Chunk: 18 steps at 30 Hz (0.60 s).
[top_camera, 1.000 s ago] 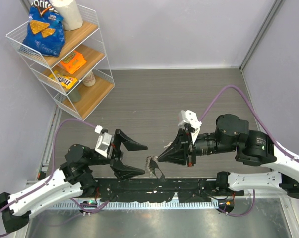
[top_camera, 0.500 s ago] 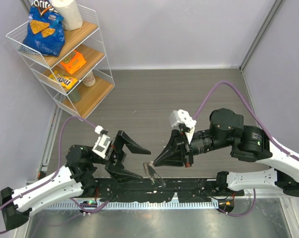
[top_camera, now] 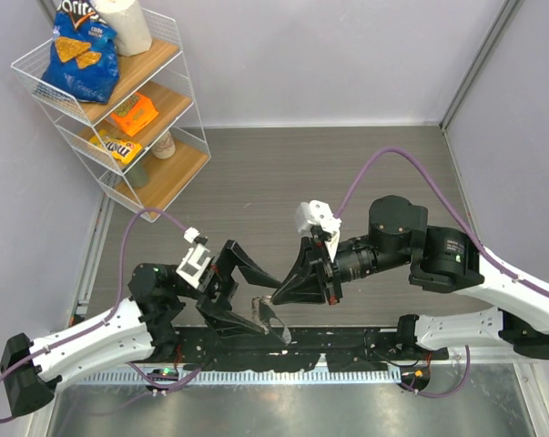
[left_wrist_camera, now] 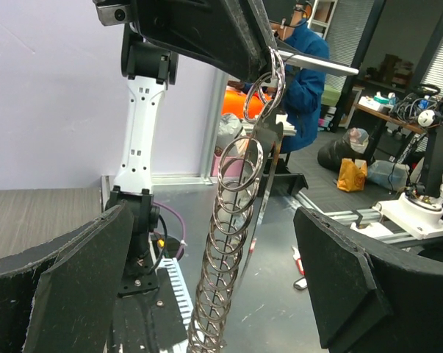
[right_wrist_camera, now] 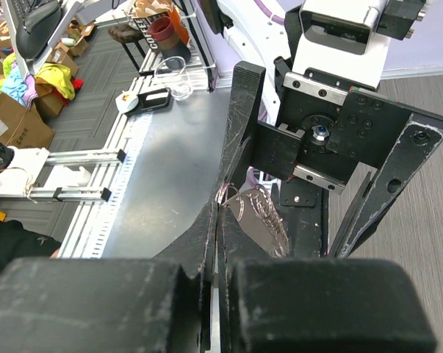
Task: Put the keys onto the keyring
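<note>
Over the near edge of the table [top_camera: 365,173], the leftward-reaching right gripper [top_camera: 276,297] pinches the keyring [left_wrist_camera: 234,213], which hangs between the spread fingers of the left gripper [top_camera: 270,306].

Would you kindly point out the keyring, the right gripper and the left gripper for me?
keyring [left_wrist_camera: 222,243], left wrist view, middle of the hanging rings.
right gripper [top_camera: 274,298], top view, between its shut fingertips.
left gripper [top_camera: 273,310], top view, gap between its open fingertips.
</note>
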Available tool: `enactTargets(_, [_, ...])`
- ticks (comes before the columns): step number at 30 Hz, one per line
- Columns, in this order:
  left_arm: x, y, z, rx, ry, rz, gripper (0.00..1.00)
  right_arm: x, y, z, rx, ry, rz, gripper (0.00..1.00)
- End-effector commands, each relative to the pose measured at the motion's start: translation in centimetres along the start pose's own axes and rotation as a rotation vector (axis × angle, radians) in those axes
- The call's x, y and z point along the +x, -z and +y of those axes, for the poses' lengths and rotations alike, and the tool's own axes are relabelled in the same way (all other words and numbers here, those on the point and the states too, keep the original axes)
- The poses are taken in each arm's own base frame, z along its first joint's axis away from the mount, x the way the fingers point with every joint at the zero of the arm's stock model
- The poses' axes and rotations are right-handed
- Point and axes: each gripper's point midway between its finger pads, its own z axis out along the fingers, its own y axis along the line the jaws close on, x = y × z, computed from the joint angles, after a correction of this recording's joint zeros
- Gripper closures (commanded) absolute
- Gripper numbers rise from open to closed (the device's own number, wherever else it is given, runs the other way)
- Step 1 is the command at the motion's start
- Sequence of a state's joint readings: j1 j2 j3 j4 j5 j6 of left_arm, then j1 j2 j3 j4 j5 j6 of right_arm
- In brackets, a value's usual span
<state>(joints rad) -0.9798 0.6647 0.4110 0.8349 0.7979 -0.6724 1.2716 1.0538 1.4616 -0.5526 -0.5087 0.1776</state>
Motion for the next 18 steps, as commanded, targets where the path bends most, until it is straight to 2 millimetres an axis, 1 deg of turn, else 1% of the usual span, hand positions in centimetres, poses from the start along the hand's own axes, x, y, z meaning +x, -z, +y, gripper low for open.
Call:
enactTargets(1, [-1.98,-0.5,-1.57,0.076,-0.061,-0.047,0.01,-2.87,0.46,1.1,-0.044,0.062,-0.096,0.95])
enactTargets(3, [-1.92,-0.55,-1.52,0.08,-0.06,-0.046,0.01,-2.8,0.35,1.07,-0.048,0.058,-0.099,0.95])
enactTargets(5, [-1.88,-0.6,-1.38,0.077,-0.057,-0.044,0.04,-2.69,0.35,1.06,-0.048,0.056,-0.099,0.95])
enactTargets(6, [-1.91,-0.62,-1.52,0.084,-0.057,-0.043,0.08,-2.63,0.34,1.0,-0.046,0.055,-0.1,0.95])
enactTargets(8, [-1.85,-0.68,-1.64,0.094,-0.054,-0.039,0.21,-2.59,0.3,1.05,-0.051,0.054,-0.1,0.95])
enactTargets(13, [-1.87,-0.88,-1.71,0.107,-0.046,-0.032,0.46,-2.36,0.25,1.14,-0.061,0.052,-0.099,0.95])
enactTargets(18, [-1.71,-0.93,-1.74,0.112,-0.041,-0.027,0.63,-2.32,0.49,1.27,-0.063,0.056,-0.105,0.95])
